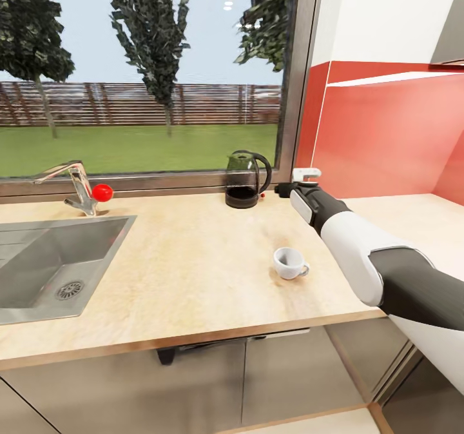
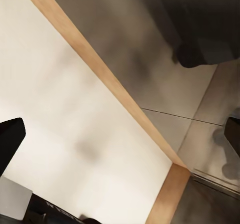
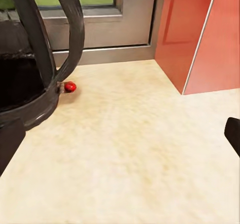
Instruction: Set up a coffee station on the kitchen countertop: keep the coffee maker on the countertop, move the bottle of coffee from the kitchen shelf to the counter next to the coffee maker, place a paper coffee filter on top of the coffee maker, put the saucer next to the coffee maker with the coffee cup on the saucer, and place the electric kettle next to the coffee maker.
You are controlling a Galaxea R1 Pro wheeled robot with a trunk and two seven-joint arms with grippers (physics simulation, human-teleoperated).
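The electric kettle (image 1: 247, 180), dark glass with a black base and loop handle, stands at the back of the kitchen countertop (image 1: 193, 260) by the window. My right gripper (image 1: 282, 189) is just right of its handle, low over the counter. In the right wrist view the kettle's handle (image 3: 60, 44) and red dot (image 3: 70, 87) are close on one side, and the right gripper (image 3: 120, 139) is open with nothing between its fingers. The white coffee cup (image 1: 290, 263) sits upright nearer the front edge, beside my right forearm. In the left wrist view my left gripper (image 2: 120, 136) is open and empty.
A steel sink (image 1: 45, 266) with a faucet (image 1: 77, 186) and red knob takes the counter's left part. A red wall panel (image 1: 386, 137) closes the back right corner. The left wrist view looks at a pale panel (image 2: 65, 114) with a wood-coloured edge.
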